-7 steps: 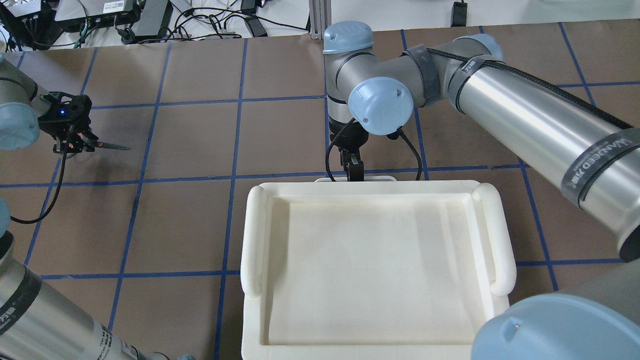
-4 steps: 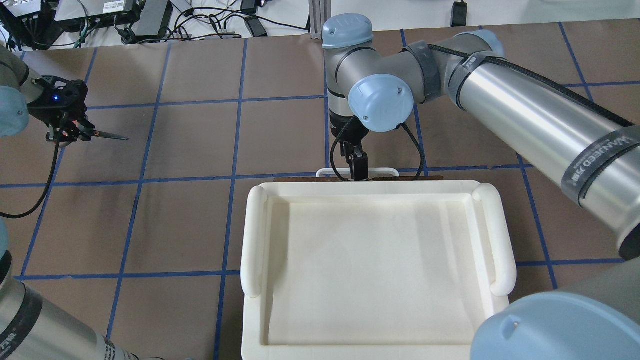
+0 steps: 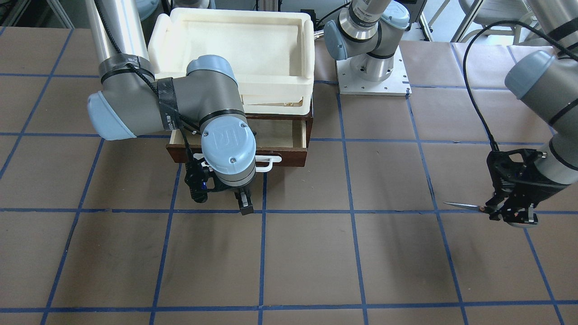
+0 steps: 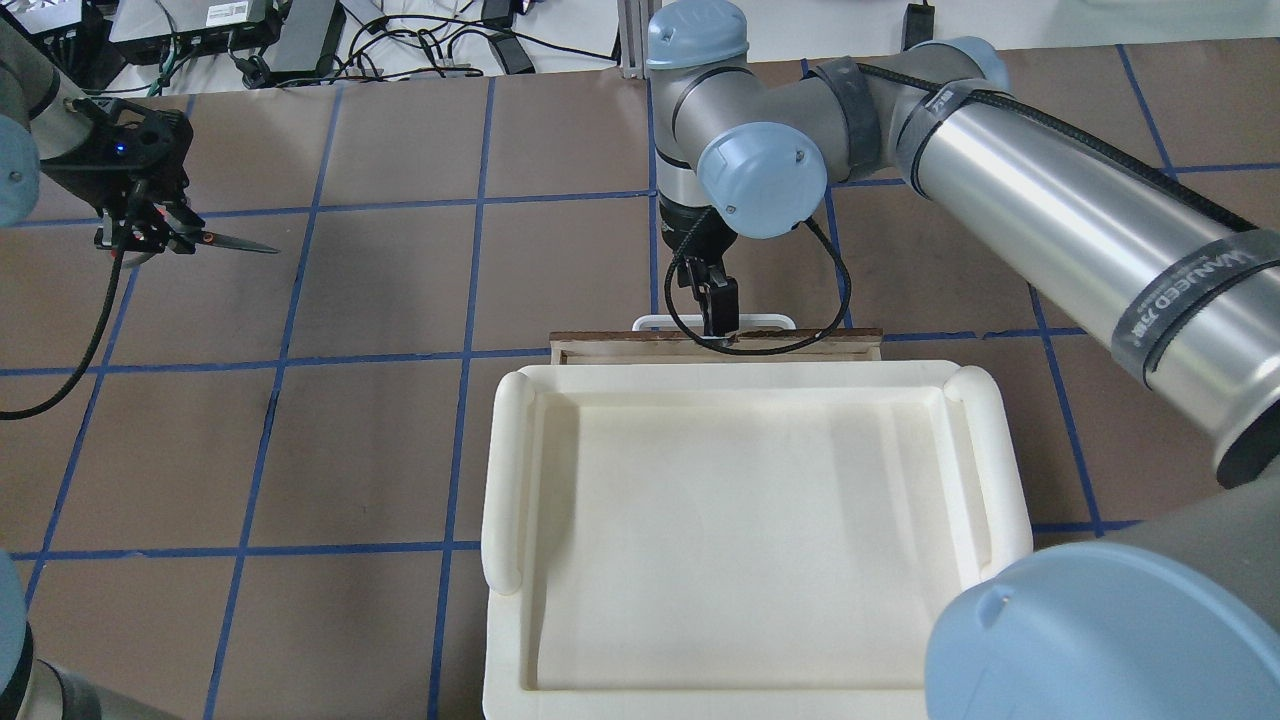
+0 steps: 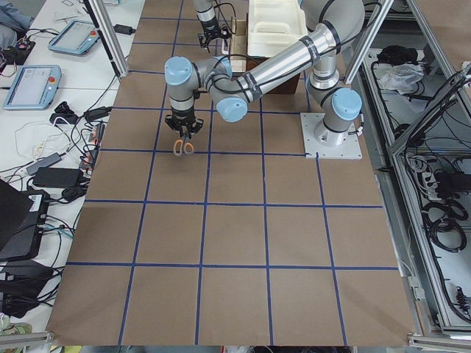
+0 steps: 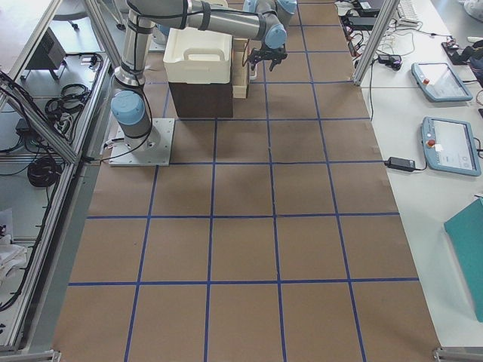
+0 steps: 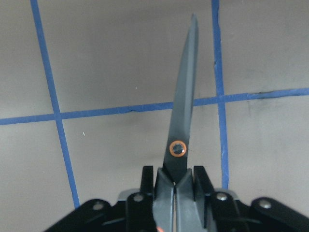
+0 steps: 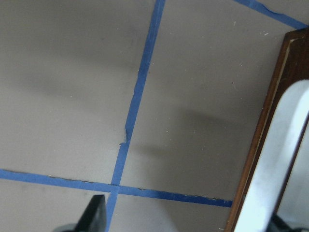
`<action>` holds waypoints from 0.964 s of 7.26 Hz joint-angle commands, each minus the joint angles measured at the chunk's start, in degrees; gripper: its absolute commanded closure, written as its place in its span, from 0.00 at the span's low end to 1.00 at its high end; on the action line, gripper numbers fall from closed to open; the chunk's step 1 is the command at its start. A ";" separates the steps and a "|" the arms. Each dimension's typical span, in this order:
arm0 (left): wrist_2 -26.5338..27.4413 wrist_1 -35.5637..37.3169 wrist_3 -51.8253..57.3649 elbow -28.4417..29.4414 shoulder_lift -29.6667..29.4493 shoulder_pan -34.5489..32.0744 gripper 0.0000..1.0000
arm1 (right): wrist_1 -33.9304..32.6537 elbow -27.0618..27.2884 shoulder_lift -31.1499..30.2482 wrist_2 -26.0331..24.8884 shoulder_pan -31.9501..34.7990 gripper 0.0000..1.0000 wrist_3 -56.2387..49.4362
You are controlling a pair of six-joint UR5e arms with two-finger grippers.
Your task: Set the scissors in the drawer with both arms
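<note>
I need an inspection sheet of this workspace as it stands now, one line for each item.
Surface: table with brown paper and blue tape grid.
Job's things: scissors held above the table, blades closed; drawer partly open, visible inside bare.
Clutter: cream tray on top of the drawer unit.
Claws: left claw shut on scissors; right claw open, at the drawer's white handle.
Cables: black cable loops below right wrist by the drawer front; second cable hangs from left claw.
Surroundings: electronics and wires beyond table; pendants on side bench.
</note>
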 commanded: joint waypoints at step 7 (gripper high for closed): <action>0.97 -20.04 -29.10 0.88 14.91 -22.08 1.00 | -0.09 -4.10 2.45 -0.22 -2.18 0.00 -3.06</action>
